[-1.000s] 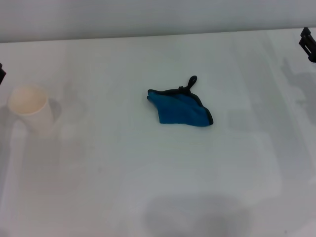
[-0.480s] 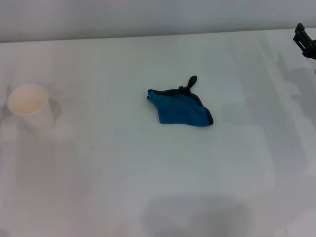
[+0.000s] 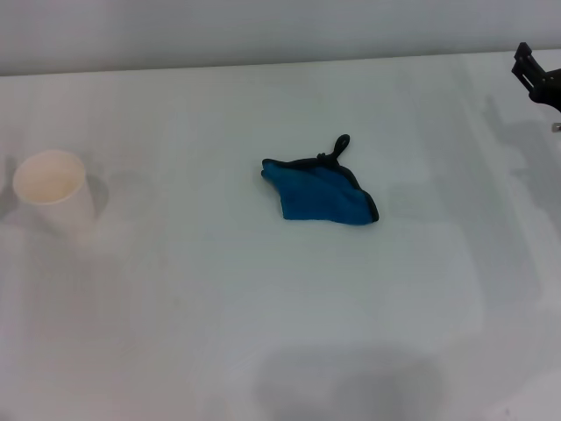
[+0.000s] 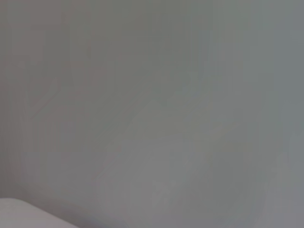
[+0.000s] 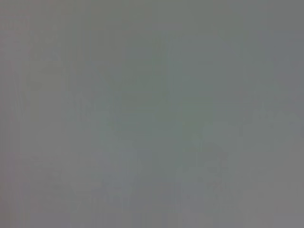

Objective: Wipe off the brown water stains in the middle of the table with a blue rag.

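Since the earlier frames the right gripper [image 3: 536, 74] has crept inward along the far right edge of the head view, showing a little more of its dark body, and the dark sliver of the left arm once seen at the left border has gone out of sight. Far to the left of the claw, across the full width of the table [image 3: 263, 333], a white paper cup [image 3: 54, 191] stands upright. Between cup and claw, near the table's middle and well apart from the claw, the blue rag [image 3: 321, 193] lies crumpled, its black loop pointing toward the far edge. No brown stain can be made out on the white surface. The claw hangs at the far right corner, touching nothing visible and holding nothing; whether its fingers are apart or together cannot be told. Both wrist views show featureless grey, the left one also a pale edge at its lower left corner.
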Tool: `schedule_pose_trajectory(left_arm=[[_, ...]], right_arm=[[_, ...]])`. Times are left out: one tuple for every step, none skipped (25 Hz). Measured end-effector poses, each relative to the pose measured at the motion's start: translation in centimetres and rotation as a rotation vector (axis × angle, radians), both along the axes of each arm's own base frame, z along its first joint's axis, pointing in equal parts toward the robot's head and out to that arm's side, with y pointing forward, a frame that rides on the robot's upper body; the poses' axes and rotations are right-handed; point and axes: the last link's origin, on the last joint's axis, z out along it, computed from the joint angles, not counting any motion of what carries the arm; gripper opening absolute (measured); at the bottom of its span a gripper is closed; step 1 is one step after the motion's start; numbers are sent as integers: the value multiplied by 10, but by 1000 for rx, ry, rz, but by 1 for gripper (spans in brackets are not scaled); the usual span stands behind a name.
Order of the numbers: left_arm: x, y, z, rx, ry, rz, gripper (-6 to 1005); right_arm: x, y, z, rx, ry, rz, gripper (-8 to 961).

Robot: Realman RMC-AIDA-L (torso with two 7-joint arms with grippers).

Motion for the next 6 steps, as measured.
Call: schedule_pose_trajectory(left_arm=[[-1, -1, 0, -2, -1, 1, 893], [-3, -4, -1, -7, 2, 5, 893], [-4, -6, -1, -8, 3, 8, 893], [-4, -6, -1, -8, 3, 8, 893], [-6, -7, -1, -8, 3, 12, 893], [-7, -8, -1, -8, 3, 15, 893]], right_arm=[[0, 0, 0, -2, -1, 1, 828], [-1, 1, -1, -5, 0, 2, 828], [-1, 1, -1, -6, 2, 1, 828], [-1, 1, -1, -6, 2, 1, 828], [-1, 1, -2, -7, 9, -1, 828], [-1, 1, -2, -7, 9, -1, 828]])
